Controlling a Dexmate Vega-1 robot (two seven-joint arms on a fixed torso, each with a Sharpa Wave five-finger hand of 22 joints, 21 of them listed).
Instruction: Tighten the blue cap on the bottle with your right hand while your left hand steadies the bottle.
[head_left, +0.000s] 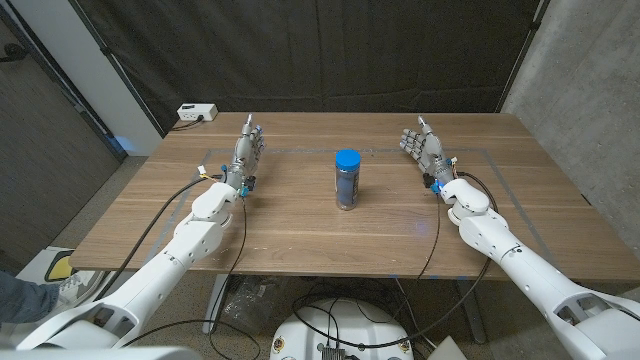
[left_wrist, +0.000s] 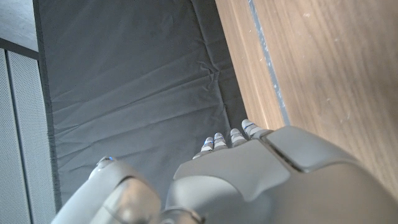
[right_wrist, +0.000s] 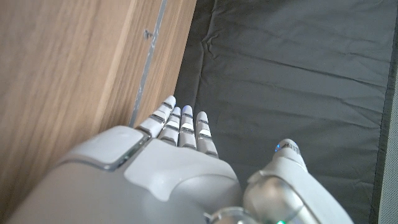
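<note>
Basically nothing is grasped yet: the wooden table spans the middle of the head view, and the bottle stands upright near frame center, well apart from both hands. Left hand sits at upper left of center, fingers extended and apart, holding nothing; right hand mirrors it at upper right, also spread and empty. The bottle looks small, rigid, probably light plastic with dark contents, so likely tippy and a bit slick; best steadied around the lower body by the left hand. The blue cap on top looks round and stiff, to be pinched around its rim from above by the right hand.
</note>
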